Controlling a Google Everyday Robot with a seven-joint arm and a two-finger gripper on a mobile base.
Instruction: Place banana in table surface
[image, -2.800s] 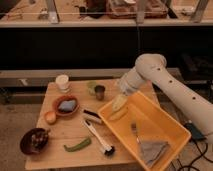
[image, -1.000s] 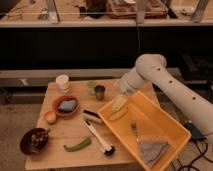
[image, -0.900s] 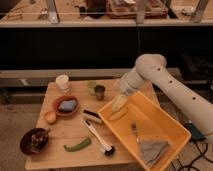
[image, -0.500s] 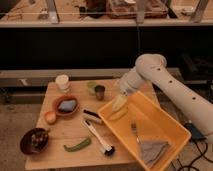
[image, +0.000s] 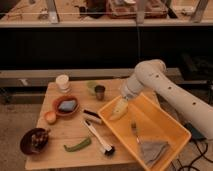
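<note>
Wooden table (image: 70, 129), tray (image: 162, 122) at 4 o'clock. Gripper (image: 121, 103) hangs at its 10 o'clock corner, fingers spread wide over the banana (image: 118, 112), can't tell if gripping.

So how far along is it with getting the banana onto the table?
Nothing is done yet: the banana lies in a corner of the yellow tray. In hand, the gripper is above the banana. Left: lifting it out and laying it on the table surface.

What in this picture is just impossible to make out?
Camera view: whether the gripper, at the yellow tray's left corner, touches the banana; they blur together.
Dark bowl's contents: too blurred.
Robot's arm: cut off by the right edge.
</note>
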